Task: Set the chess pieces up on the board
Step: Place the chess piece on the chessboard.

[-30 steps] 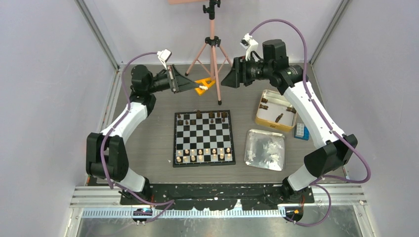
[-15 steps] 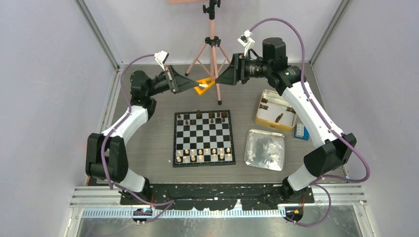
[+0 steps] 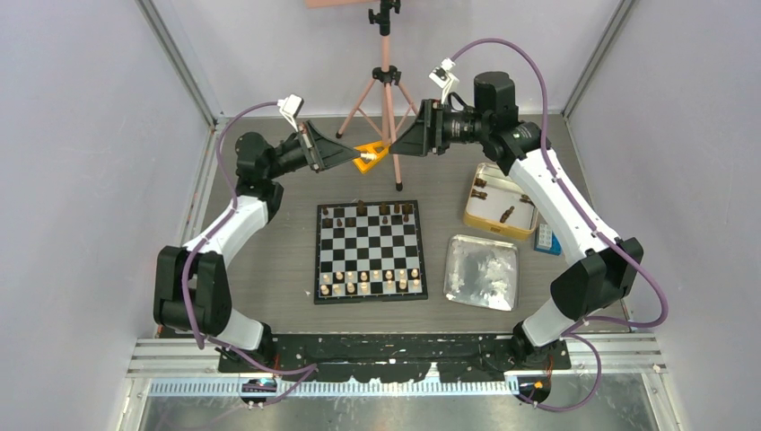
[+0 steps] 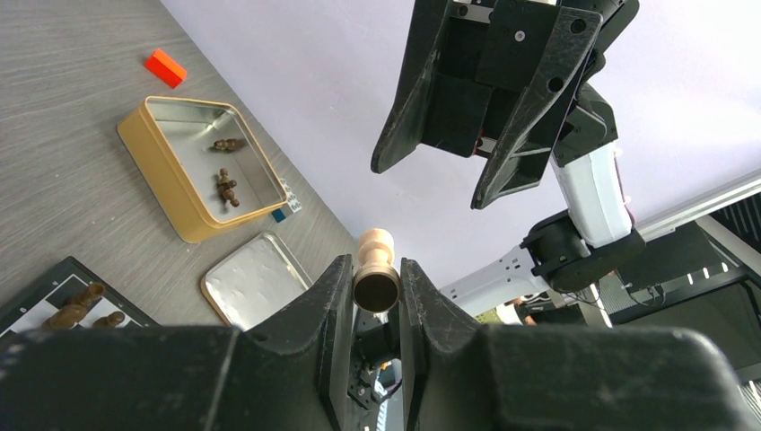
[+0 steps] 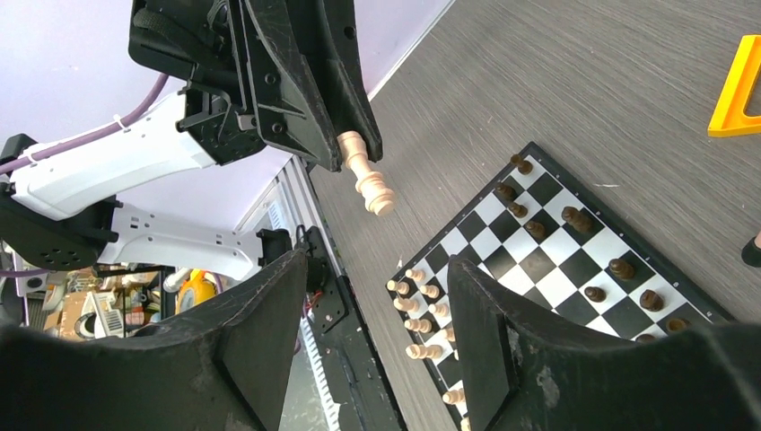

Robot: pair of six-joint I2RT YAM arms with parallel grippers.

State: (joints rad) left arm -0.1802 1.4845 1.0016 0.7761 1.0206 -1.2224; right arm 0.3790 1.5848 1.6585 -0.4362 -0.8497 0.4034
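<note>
Tan turned-wood chess piece [image 5: 364,175], slim, w/ ringed collars and a smooth lathe finish, is pinched at one end btwn the black plastic fingers of the left gripper [image 4: 375,269], jaws narrow on it; the other end juts free. Key relation: the piece hangs in mid-air beyond the far edge of the square black-and-white checkered board [image 3: 370,251], directly ahead of the right gripper [image 5: 377,269], whose jaws stand wide and hold nothing. Long axis runs approx. in line w/ the left fingers, i.e. pointing across at the right gripper, so the free end is the part offered; that end and the right fingertips are near but apart. Judged step: an arm-to-arm handover, needing the right jaws to close across the shaft, not along it. Board lies below, toward the arm bases; light tan pieces [image 3: 370,283] stand on its near ranks, dark brown pieces [image 3: 368,211] along its far rank, mid squares bare. More dark pieces lie in the gold-walled rectangular tin [image 3: 492,230] at right, beside a shiny crinkled silver tray [image 3: 467,256]. Underneath, the table [image 3: 269,242] is grey, matte, wood-grained. Risk, as a judgement: small round-section wood may twist or slip when gripped at one end only.
</note>
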